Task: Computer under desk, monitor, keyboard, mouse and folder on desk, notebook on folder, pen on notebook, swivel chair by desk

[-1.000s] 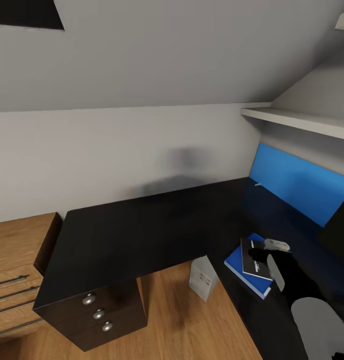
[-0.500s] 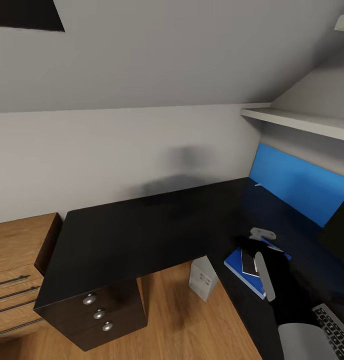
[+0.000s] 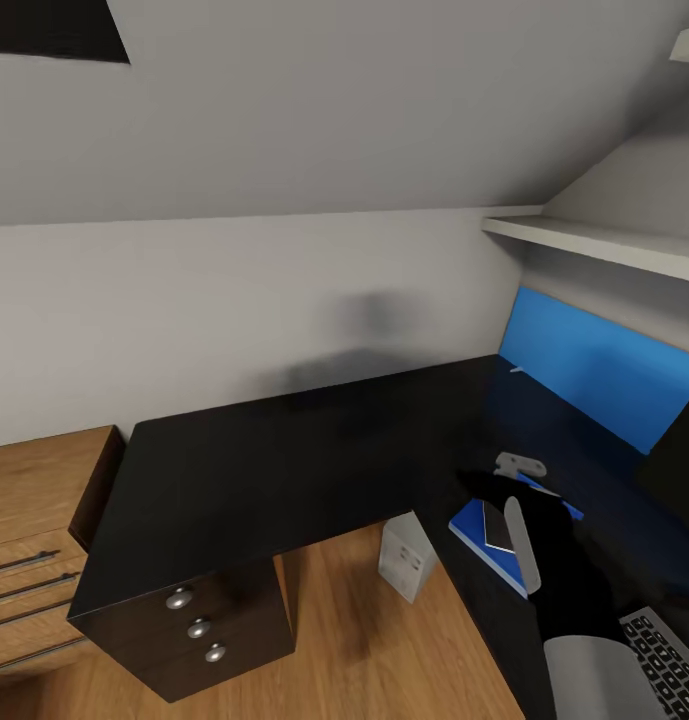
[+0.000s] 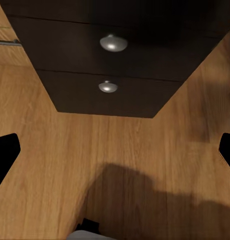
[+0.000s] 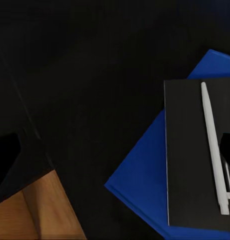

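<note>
Pen on notebook on folder — right claw wide above.

Grey sloped ceiling over a pale wall. Warm wooden floor below. Light wooden drawer cabinet at the left, white shelf at the right above a blue wall panel.

1. The desk is black, its drawer knobs silver.
2. The folder is bright blue.
3. The notebook is dark grey-black.
4. The pen is white.
5. The computer is white.
6. The floor is light brown wood grain.
7. The keyboard has grey-black keys.
</note>
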`<state>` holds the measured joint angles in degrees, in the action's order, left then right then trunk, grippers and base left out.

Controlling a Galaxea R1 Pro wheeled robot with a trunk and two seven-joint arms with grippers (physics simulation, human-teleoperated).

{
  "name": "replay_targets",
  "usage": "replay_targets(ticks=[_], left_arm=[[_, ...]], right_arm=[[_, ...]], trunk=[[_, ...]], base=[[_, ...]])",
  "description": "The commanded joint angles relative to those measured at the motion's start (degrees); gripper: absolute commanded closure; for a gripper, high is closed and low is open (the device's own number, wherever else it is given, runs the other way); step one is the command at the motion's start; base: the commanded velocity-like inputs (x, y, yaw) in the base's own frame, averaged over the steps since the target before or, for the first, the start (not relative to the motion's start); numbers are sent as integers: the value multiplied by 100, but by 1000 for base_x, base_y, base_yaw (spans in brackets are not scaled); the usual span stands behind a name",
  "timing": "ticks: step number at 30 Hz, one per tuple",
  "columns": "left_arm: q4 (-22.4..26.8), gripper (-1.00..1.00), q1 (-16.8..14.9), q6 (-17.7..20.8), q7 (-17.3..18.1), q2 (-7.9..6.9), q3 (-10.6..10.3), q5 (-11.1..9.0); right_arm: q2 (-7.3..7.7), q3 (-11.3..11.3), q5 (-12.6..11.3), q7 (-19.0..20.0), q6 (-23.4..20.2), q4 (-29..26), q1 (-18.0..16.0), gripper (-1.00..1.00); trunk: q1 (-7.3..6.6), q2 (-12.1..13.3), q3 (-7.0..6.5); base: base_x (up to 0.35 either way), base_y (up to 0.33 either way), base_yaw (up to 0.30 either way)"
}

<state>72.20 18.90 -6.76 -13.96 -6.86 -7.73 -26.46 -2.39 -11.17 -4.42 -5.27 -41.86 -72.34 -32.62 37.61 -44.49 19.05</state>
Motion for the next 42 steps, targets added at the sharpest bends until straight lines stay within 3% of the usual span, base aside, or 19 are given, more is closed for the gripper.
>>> replay_targets(ticks=[1, 5, 12, 21, 22, 27, 37, 38, 41, 42], left_arm=[[39, -100, -1, -30, -37, -10, -25, -59], [89, -100, 0, -28, -37, -15, -22, -62], [-93, -100, -3, -31, -39, 2, -46, -62], [-383, -100, -1, -50, -37, 9, -40, -62], [-846, -100, -1, -50, -37, 7, -39, -62], [-884, -100, -3, -46, -37, 1, -37, -66], [-993, -100, -5, -53, -29, 0, -36, -61], [-1002, -100, -4, -53, -28, -3, -36, -61], [-1004, -100, -2, -53, -28, -6, -36, -61], [-1008, -100, -4, -53, -28, -7, -33, -63]], right_arm=[[-7, -5, -47, -41, -23, -7, -5, -100], [-26, -1, -43, -42, -22, -8, -3, -100], [-245, 7, -19, -50, 3, 29, 54, -100], [-536, 276, 2, -62, 27, 49, 259, -100], [-598, 569, 2, -60, 29, 50, 275, -100], [-604, 615, 2, -57, 39, 61, 335, -100], [-605, 1143, 25, -216, 289, 204, 368, -100], [-605, 1416, 23, -541, 409, 323, 399, -100], [-605, 1592, 21, -726, 501, 365, 418, -100], [-605, 1772, 21, -858, 617, 389, 434, -100]], trunk=[[1, -6, 6], [1, -6, 6], [1, -6, 6], [1, -6, 6], [1, -6, 6], [1, -6, 6], [1, -6, 6], [1, -6, 6], [1, -6, 6], [1, -6, 6]], base=[[0, 0, 0], [0, 0, 46], [-31, 0, 218], [-270, 0, 273], [-328, 0, 278], [-331, 35, 281], [-332, 65, 284], [-332, 80, 284], [-332, 85, 284], [-332, 104, 284]])
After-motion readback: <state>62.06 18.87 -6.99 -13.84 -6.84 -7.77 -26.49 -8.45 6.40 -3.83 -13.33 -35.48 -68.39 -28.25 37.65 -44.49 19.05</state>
